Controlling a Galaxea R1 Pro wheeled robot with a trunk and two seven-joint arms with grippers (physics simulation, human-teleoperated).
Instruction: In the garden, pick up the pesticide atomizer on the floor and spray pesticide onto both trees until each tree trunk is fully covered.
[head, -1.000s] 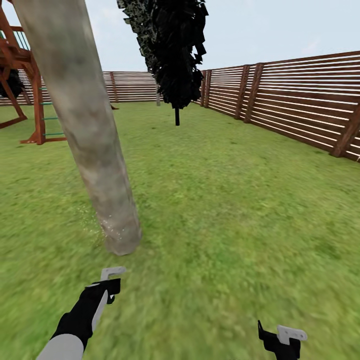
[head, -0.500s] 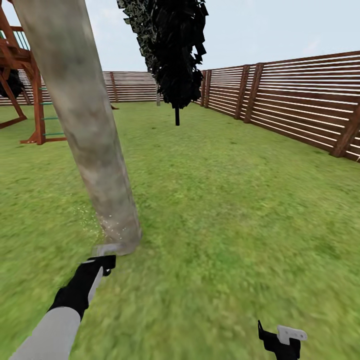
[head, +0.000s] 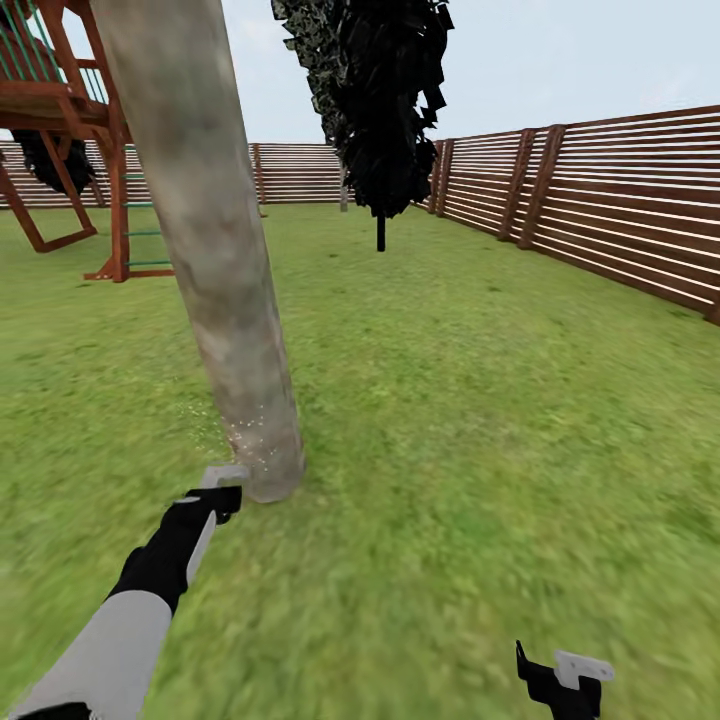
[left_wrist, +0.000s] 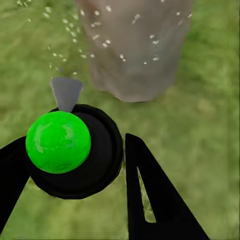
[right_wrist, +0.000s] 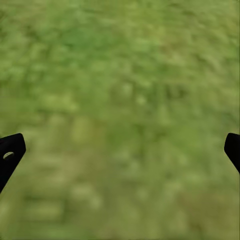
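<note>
The left gripper (left_wrist: 85, 165), clamped on the small dark green-capped pesticide atomizer (left_wrist: 75, 150), aims its nozzle at the mottled grey-tan tree trunk (head: 225, 300) base just ahead, white droplets speckling the bark; the right gripper (right_wrist: 120, 150) hangs wide open and empty over grass.

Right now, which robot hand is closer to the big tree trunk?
Left. The left gripper sits right at the base of the tree trunk; the right gripper hangs far off over the grass.

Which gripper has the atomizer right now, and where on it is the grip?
The left gripper holds the pesticide atomizer, fingers on opposite sides of its round black body, nozzle toward the tree trunk. The right gripper is open, empty.
</note>
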